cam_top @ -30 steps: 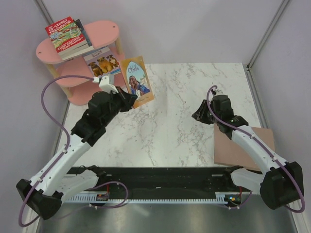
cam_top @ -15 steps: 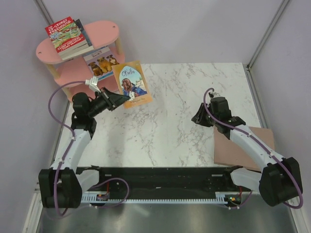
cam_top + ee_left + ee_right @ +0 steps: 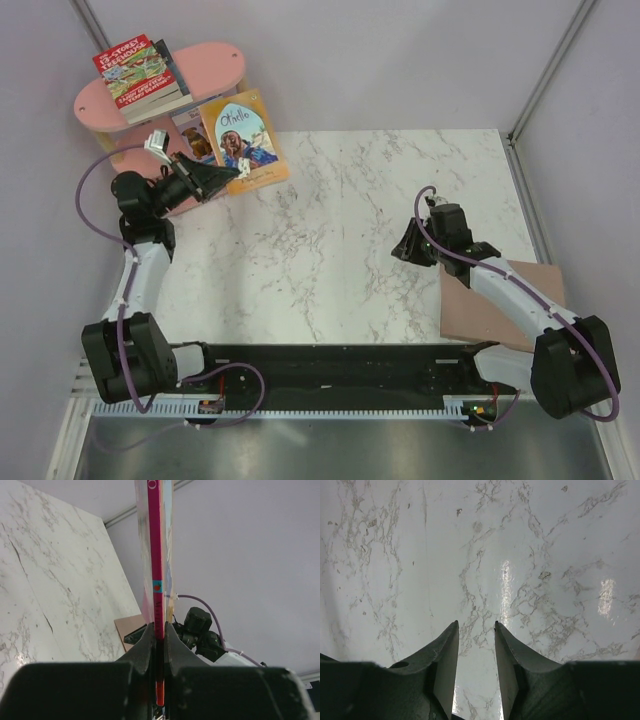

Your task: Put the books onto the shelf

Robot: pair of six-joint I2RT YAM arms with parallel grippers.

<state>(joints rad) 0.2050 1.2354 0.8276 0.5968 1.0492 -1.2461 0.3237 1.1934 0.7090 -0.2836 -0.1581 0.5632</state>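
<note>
An orange-tan book with a blue figure (image 3: 245, 140) hangs in the air, and my left gripper (image 3: 228, 177) is shut on its lower edge. It hovers just right of the pink shelf (image 3: 215, 60), level with the middle tier. In the left wrist view its magenta spine (image 3: 158, 555) stands pinched between the fingers. A red treehouse book (image 3: 133, 72) tops a small stack on the top tier. The puppies book (image 3: 190, 135) lies on the middle tier, mostly hidden behind the held book. My right gripper (image 3: 404, 248) stands open and empty low over the marble (image 3: 476, 625).
A flat brown board (image 3: 500, 300) lies at the table's right edge under my right forearm. The shelf stands in the back left corner against grey walls. A purple cable (image 3: 85, 200) loops beside my left arm.
My left arm has swung the orange-tan book back and to the left, toward the shelf. My right gripper has drawn slightly nearer to its base.
</note>
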